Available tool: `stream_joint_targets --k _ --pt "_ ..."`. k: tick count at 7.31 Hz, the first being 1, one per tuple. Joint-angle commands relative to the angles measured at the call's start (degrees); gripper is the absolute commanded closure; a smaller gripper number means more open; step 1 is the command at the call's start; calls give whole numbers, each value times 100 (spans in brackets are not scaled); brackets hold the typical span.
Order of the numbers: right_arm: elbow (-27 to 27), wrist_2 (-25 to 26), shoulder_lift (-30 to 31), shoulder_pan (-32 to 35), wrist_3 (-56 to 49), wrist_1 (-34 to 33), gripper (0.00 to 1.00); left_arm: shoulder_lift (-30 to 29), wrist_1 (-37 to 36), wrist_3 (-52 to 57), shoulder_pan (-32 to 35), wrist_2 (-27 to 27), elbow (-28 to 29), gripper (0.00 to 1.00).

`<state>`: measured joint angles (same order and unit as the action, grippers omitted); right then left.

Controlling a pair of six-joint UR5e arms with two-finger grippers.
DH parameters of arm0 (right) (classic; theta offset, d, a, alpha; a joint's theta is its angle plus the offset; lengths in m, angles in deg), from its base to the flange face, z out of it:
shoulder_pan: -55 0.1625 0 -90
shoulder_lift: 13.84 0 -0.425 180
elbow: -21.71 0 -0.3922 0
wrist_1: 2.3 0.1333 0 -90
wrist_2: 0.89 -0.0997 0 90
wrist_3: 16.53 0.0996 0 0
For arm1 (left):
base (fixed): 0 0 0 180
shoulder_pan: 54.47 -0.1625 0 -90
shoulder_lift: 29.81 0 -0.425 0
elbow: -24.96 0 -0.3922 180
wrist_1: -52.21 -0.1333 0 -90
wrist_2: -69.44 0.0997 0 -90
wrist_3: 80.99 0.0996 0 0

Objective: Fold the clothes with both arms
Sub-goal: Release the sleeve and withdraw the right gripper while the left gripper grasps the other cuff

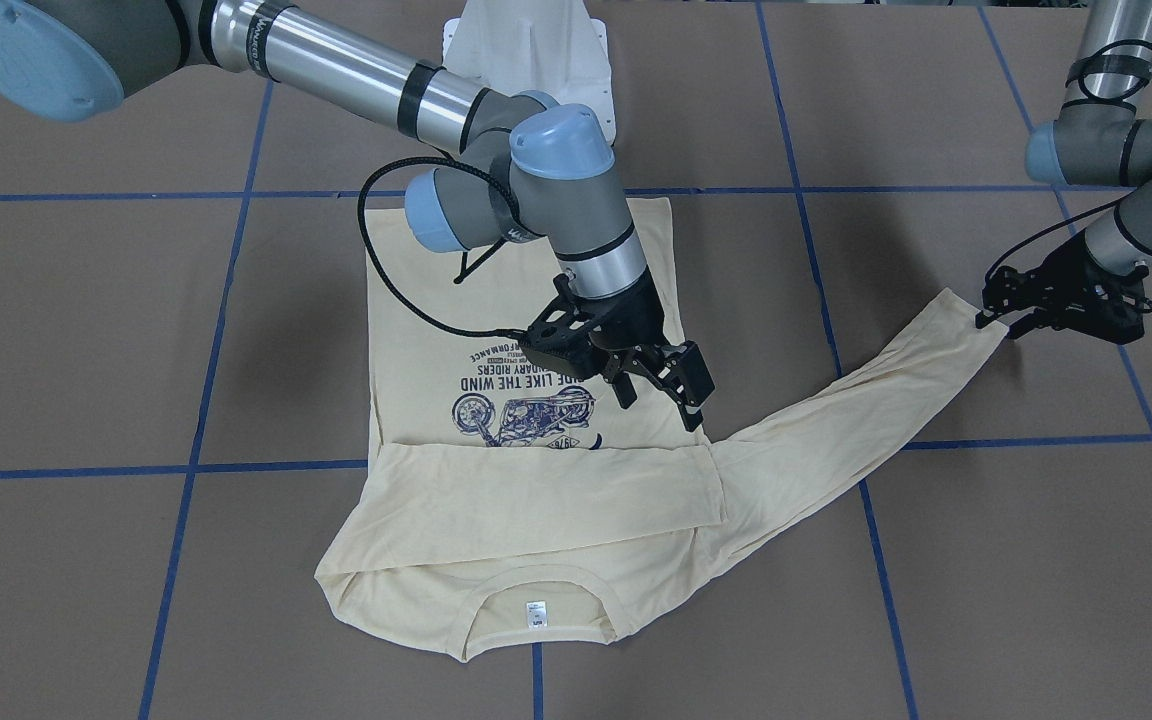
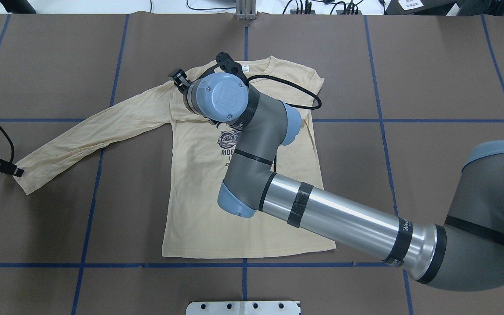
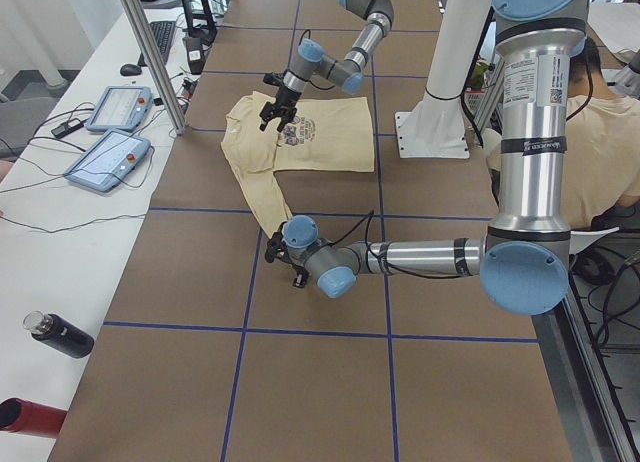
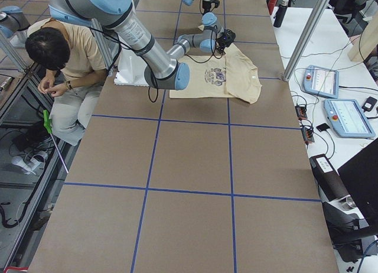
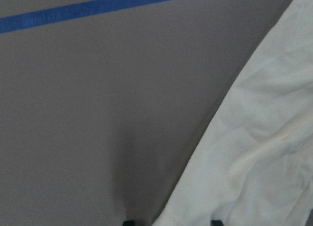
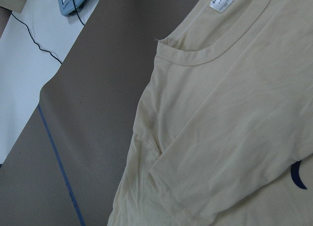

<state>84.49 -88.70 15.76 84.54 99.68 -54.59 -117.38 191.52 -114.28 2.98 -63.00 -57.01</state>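
Left hand (image 1: pixel 994 320): low over the table (image 1: pixel 986 560), at the end of the outstretched sleeve (image 1: pixel 836 430); its two fingertips (image 5: pixel 128 222) stand apart in the wrist view, with the edge of the cuff (image 1: pixel 976 325) lying between them, the cloth flat on the table.

Right hand (image 1: pixel 664 392): fingers spread, holding nothing; hovers above the T-shirt (image 1: pixel 416 300), over the side seam below the shoulder from which the outstretched sleeve leaves; its wrist view looks down on the collar, the neck label (image 1: pixel 536 612) and the shoulder.

T-shirt: pale cream-yellow, long-sleeved; lies front up near the middle of the table, hem toward the robot, collar away from it; navy motorcycle print (image 1: pixel 521 410) on the chest, partly hidden by the right arm.

Folded sleeve (image 1: pixel 546 490): the one on the robot's right side; laid straight across the chest below the collar, covering the lower edge of the print.

Outstretched sleeve: runs aslant from the shoulder toward the robot's left, flat on the table.

Table: brown surface, divided by blue tape lines (image 1: pixel 266 465); white pedestal base (image 1: pixel 526 50) at the robot's edge.
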Motion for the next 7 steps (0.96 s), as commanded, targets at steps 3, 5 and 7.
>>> stream_joint_targets --k 3,5,7 --pt "215 1 115 -27 -1 0 1 3 -8 -466 2 -80 -404 100" --pt "1448 -286 1347 165 -429 0 1 -223 -157 -1613 -6 -544 -1091 100" --pt "2297 -1103 2449 647 -1159 18 0 -1230 -167 -3384 -67 -572 -1155 100"
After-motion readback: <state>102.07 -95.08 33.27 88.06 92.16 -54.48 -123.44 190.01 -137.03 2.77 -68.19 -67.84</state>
